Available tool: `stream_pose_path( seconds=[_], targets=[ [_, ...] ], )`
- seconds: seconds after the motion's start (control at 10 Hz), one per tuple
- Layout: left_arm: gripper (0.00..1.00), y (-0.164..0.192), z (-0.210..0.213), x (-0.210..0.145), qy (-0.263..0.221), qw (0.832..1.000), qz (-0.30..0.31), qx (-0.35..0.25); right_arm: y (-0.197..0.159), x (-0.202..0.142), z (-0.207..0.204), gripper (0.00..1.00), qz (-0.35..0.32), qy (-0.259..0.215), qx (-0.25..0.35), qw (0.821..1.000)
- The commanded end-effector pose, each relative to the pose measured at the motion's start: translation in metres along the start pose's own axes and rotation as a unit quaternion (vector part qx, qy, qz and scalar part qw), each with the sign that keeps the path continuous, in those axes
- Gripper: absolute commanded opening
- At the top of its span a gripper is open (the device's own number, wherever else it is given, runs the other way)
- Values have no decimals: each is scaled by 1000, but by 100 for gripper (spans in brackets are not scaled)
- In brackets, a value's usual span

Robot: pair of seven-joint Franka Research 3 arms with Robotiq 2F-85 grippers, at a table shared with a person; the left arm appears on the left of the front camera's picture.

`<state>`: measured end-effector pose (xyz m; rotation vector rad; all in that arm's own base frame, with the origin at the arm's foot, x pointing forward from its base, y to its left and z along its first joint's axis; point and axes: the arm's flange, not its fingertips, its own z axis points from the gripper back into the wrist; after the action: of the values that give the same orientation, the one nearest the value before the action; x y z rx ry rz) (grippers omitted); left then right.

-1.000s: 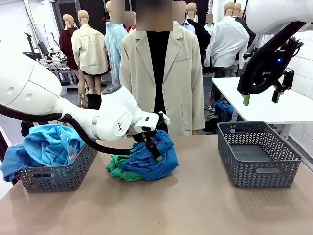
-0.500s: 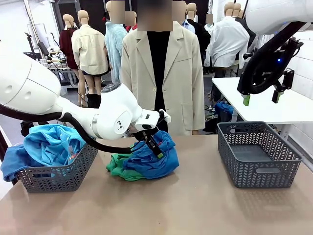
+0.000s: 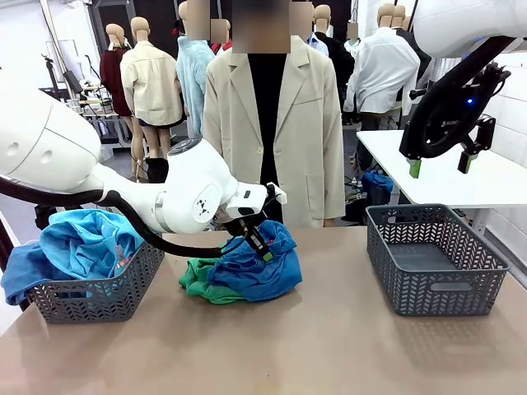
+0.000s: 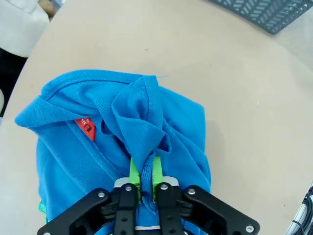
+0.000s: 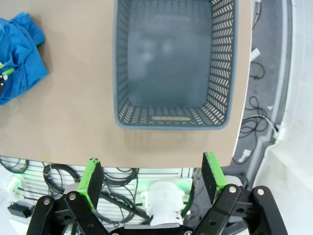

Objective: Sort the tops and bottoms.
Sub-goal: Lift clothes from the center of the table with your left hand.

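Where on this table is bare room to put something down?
Bare: the beige tabletop between the royal blue cloth top and the empty grey plastic basket, plus the near strip. Crowded: the left grey basket heaped with sky blue tops; the left gripper pinches the royal blue top.

Red tag (image 4: 87,128) sewn in the collar of the blue top (image 4: 73,152), up and to the left of the left gripper (image 4: 145,172) fingertips: white print, too small to read. Black body above the right gripper (image 3: 440,164) fingers: pale brand lettering, apparently beginning "ROBO", remainder illegible.
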<state>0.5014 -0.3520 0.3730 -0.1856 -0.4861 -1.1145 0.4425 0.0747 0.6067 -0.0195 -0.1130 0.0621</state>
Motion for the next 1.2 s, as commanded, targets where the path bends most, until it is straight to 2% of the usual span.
stream_pose_path(
  seconds=[0.0, 0.2, 0.5, 0.7, 0.8, 1.1],
  targets=[
    [0, 8, 26, -5, -13, 1000, -6, -16, -2, 0, 0, 100, 6, 3, 16, 1000],
    [0, 15, 59, 6, -32, 999, -12, -8, -2, 0, 0, 100, 6, 3, 16, 1000],
    [0, 28, 142, 40, -88, 994, -55, 16, -2, 0, 0, 100, 6, 3, 16, 1000],
    [0, 33, 210, 72, -92, 987, -87, 97, -2, 0, 0, 100, 6, 3, 16, 1000],
    [0, 35, 244, 91, -80, 985, -83, 128, -2, 0, 0, 100, 6, 3, 16, 1000],
    [0, 11, 345, 154, -109, 976, -96, 165, -2, 0, 0, 100, 6, 3, 16, 1000]
  ],
)
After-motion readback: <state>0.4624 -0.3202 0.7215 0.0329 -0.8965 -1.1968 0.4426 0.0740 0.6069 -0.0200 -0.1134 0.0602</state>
